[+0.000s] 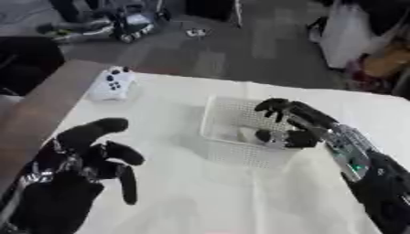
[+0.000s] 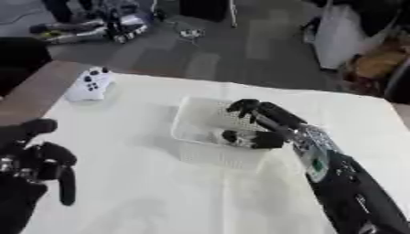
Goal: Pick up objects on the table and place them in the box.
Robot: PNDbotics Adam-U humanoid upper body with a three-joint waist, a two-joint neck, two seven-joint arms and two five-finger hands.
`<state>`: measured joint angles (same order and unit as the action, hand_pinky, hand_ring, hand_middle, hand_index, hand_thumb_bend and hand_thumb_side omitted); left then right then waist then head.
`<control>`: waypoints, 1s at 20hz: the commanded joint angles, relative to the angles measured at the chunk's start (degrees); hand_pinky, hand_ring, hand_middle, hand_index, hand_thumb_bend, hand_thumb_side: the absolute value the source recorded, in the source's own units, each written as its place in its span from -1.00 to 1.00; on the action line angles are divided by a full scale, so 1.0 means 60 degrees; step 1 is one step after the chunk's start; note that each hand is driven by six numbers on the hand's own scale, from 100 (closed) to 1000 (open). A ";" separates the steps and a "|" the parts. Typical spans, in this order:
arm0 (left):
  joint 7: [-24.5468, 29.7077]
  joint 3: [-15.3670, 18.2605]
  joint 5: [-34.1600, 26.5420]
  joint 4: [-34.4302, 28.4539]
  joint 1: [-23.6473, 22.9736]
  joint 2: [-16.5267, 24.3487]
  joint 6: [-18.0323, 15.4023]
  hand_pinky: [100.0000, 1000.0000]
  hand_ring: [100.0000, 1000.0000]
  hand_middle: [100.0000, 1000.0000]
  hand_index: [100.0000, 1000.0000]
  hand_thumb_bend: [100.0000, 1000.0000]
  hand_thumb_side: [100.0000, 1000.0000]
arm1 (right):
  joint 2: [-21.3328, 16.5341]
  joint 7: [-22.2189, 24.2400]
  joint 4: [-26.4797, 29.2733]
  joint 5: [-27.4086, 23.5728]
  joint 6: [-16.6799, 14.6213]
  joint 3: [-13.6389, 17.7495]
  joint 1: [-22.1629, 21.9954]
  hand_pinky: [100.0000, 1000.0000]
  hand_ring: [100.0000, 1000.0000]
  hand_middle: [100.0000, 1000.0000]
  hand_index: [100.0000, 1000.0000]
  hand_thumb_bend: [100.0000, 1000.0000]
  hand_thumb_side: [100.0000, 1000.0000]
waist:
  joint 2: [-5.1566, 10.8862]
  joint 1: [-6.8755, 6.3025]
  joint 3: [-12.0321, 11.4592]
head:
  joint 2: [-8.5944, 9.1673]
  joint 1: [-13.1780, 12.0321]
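A white perforated box (image 1: 239, 156) stands in the middle of the white table (image 1: 200, 201). My right hand (image 1: 316, 121) reaches in from the lower right and hovers over the box's right half, open, with fingers spread above and thumb below. A small pale object (image 1: 248, 134) lies inside the box just left of the thumb; I cannot tell whether the thumb touches it. A white game controller (image 1: 112, 84) lies at the table's far left corner. My left hand (image 1: 80, 155) is raised open at the lower left, fingers relaxed, holding nothing.
A brown wooden surface (image 1: 40, 114) runs along the table's left edge. Beyond the far edge lies grey floor with a wheeled machine (image 1: 120, 25) at the back left and bags (image 1: 360, 36) at the back right.
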<state>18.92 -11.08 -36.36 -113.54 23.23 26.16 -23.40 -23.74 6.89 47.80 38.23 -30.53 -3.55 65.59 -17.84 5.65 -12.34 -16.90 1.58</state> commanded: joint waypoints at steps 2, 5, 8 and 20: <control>-0.0050 0.0034 0.0200 -0.0176 -0.0178 0.0346 0.0004 -0.32 0.43 0.71 0.76 -0.09 0.82 | -0.0916 -0.0346 0.1599 -0.1644 0.0458 -0.0102 -0.0075 -0.14 0.24 0.48 0.62 0.01 1.00 | 0.0393 -0.0067 0.0179 | 0.0690 -0.0414; -0.0120 0.0050 0.0316 -0.0176 -0.0437 0.0462 -0.0015 -0.32 0.43 0.71 0.76 -0.09 0.82 | -0.1544 -0.0572 0.2800 -0.2903 0.0834 -0.0086 -0.0307 -0.21 0.19 0.45 0.58 -0.02 1.00 | 0.0594 -0.0087 0.0389 | 0.1069 -0.0558; -0.0165 0.0053 0.0397 -0.0176 -0.0709 0.0585 -0.0013 -0.32 0.43 0.71 0.76 -0.11 0.83 | -0.2141 -0.1113 0.3963 -0.4553 0.1051 0.0137 -0.0566 -0.60 -0.06 0.21 0.43 -0.16 1.00 | 0.0852 -0.0105 0.0608 | 0.1409 -0.0573; -0.0174 0.0073 0.0358 -0.0176 -0.1267 0.0794 0.0037 -0.32 0.42 0.71 0.75 -0.11 0.81 | -0.1226 -0.3947 1.0092 -0.8253 0.1068 0.0869 -0.5421 -1.00 -0.76 -0.49 -0.10 -0.86 1.00 | 0.1677 -0.0175 0.0839 | 0.1754 -0.0850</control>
<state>17.91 -11.05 -33.92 -113.54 15.24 29.83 -23.37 -31.91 -15.66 103.73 -10.86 -24.32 0.86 32.94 -8.69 4.86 -7.36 -7.29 -2.70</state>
